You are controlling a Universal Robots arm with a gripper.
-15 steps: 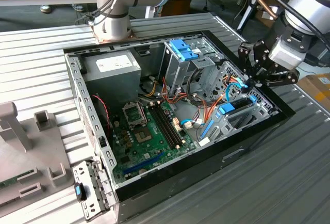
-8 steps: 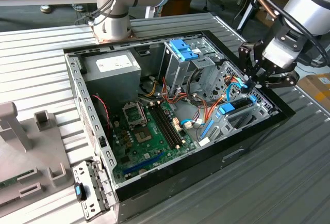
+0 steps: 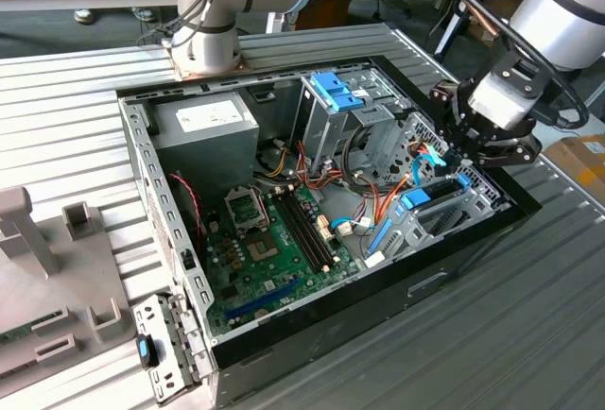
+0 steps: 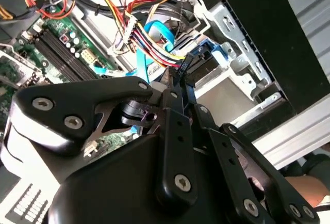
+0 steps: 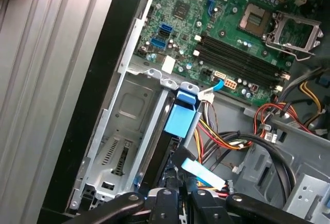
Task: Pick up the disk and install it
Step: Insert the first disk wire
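An open black and grey desktop computer case (image 3: 142, 174) lies on its side on a ribbed grey metal table (image 3: 76, 98). Its side panel is off, so the green motherboard (image 3: 274, 240) and the drive cages face upward, where an arm can reach them from above.

The robot arm's black gripper (image 3: 461, 166) dips into the case at the exterior view's right, over the silver sheet-metal drive bay (image 5: 124, 115) that runs along the case's outer wall. In the second wrist view its fingers (image 4: 175, 100) are drawn together to a narrow tip, with no gap visible between them. They are probably closed on the black connector at the end of the bundle of red, yellow and orange wires (image 4: 149, 38) and the flat pale-blue cable (image 4: 154, 30) crowding that corner.

The disk (image 4: 209, 56), a flat drive with a grey metal body in a bright blue plastic frame, appears to sit low in that bay just beyond the fingertips, tucked against the bay wall. It looks slotted in rather than lifted, though cables cover part of it. Its position suggests the work is now at the seating end of the task.
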